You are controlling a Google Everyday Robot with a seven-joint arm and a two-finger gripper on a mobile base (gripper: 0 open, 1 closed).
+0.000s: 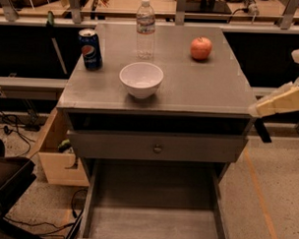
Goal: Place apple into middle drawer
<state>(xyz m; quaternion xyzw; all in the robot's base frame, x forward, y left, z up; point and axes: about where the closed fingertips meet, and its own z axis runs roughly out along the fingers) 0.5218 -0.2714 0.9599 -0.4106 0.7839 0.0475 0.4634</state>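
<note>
The apple (201, 48), small and red-orange, sits on the cabinet top at the back right. The middle drawer (155, 227) is pulled out wide at the bottom of the view, and its plank floor is bare. My gripper (262, 129) is at the right edge of the view, beside the cabinet's front right corner and above top height. Its fingers are cream-coloured. It is well apart from the apple, to the right and nearer the camera.
A white bowl (141, 79), a Pepsi can (90, 49) and a clear water bottle (145, 28) stand on the cabinet top (200, 89). A drawer front with a round knob (158, 148) sits above the open drawer. A light wooden box (59, 157) stands on the floor at the left.
</note>
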